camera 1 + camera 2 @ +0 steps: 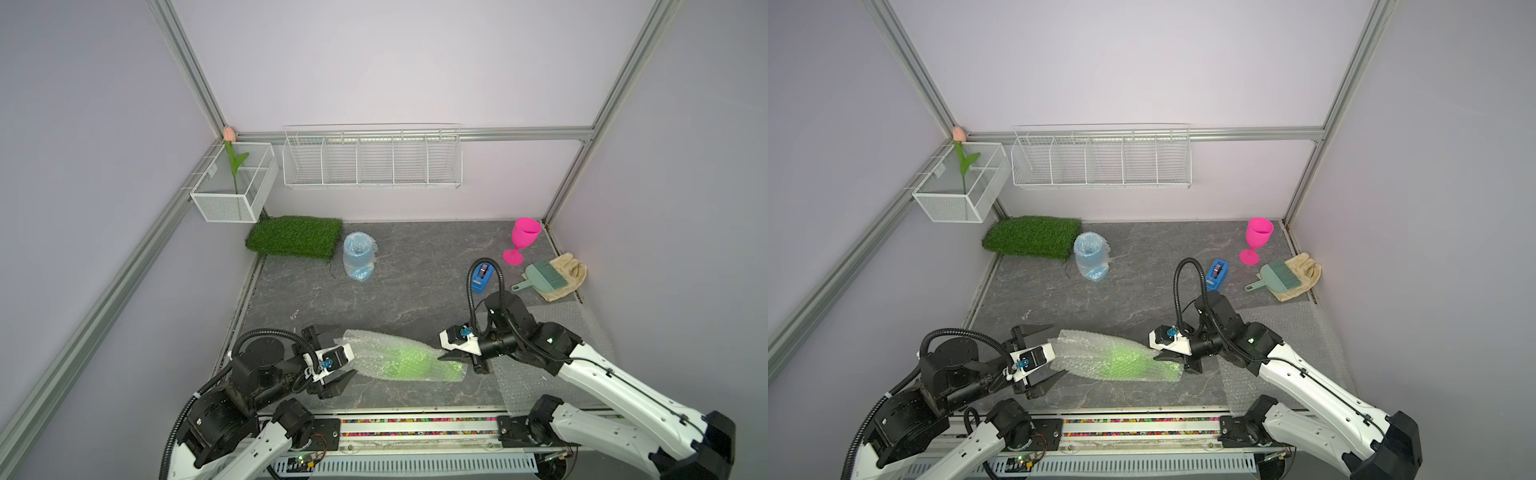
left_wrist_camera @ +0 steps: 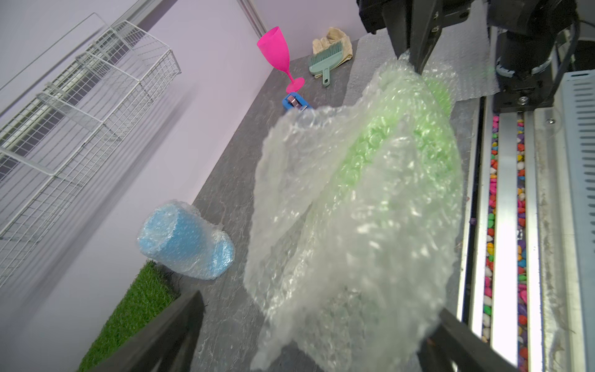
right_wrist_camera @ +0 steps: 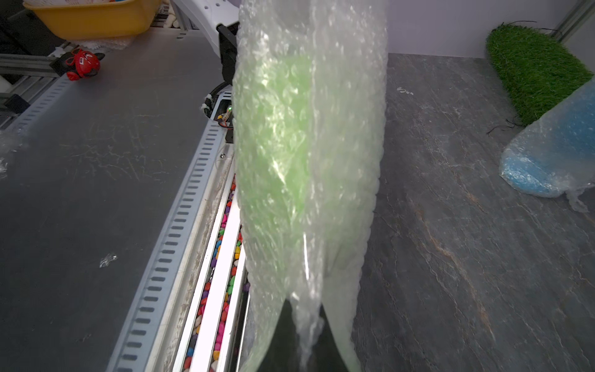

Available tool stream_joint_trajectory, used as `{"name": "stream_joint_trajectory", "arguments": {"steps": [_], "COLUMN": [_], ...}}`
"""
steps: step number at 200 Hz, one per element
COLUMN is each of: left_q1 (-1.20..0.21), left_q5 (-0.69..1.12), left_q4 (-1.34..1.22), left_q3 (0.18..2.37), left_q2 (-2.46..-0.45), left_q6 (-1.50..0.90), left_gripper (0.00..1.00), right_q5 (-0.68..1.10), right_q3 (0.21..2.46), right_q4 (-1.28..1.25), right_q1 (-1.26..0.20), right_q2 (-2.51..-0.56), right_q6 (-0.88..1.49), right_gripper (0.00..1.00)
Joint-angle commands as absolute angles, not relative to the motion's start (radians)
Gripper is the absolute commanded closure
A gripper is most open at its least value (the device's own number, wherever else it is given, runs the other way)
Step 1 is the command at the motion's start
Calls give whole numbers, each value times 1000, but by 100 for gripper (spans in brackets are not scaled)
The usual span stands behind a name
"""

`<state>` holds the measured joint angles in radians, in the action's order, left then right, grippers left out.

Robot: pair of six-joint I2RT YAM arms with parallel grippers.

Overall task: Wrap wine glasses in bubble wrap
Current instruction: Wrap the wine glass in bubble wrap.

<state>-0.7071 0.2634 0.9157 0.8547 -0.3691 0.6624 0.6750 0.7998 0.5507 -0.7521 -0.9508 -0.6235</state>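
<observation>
Left gripper (image 1: 347,350) is spread, empty, at the loose bubble wrap (image 1: 361,343) end of the green goblet (image 1: 405,360). Opposite end is pinched by the right gripper (image 1: 449,357), with the long axis laid between both.

Green goblet (image 1: 405,361) wrapped, horizontal; blue goblet (image 1: 358,257) wrapped, upright; pink goblet (image 1: 524,235) bare, upright.

A blue tape dispenser (image 1: 482,278) sits near a teal brush (image 1: 544,276) lying on a beige glove (image 1: 575,270).
</observation>
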Motion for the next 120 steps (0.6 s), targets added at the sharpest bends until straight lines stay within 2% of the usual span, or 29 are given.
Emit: {"name": "stream_joint_trajectory", "arguments": {"steps": [1,40,51,69,85,101,120], "left_q1": [-704,-704,-704,-704,-704,-704,-704], "left_q5": [362,408,423,435,440,446,445], "left_q4": [976,1002,1007,1016,1018,1029,1069], "left_q3": [897,892,890,893,894,902,929], "left_q2": [-401,-426,-430,-441,-446,-451,-479], "left_q6": [648,661,671,678,685,702,733], "left_gripper": [1,0,11,36,53,66,74], "right_q5": [751,746,738,720,710,702,695], "right_q3": [846,872,873,873,873,865,849], "right_q4": [627,667,675,673,667,644,611], "right_q1": [-752,-753,-756,-755,-756,-756,-759], "right_q2": [-960,-965,-963,-960,-964,-972,-984], "right_q6": [-699,-726,-726,-725,-717,-705,-688], "right_gripper": [93,93,93,93,93,93,93]}}
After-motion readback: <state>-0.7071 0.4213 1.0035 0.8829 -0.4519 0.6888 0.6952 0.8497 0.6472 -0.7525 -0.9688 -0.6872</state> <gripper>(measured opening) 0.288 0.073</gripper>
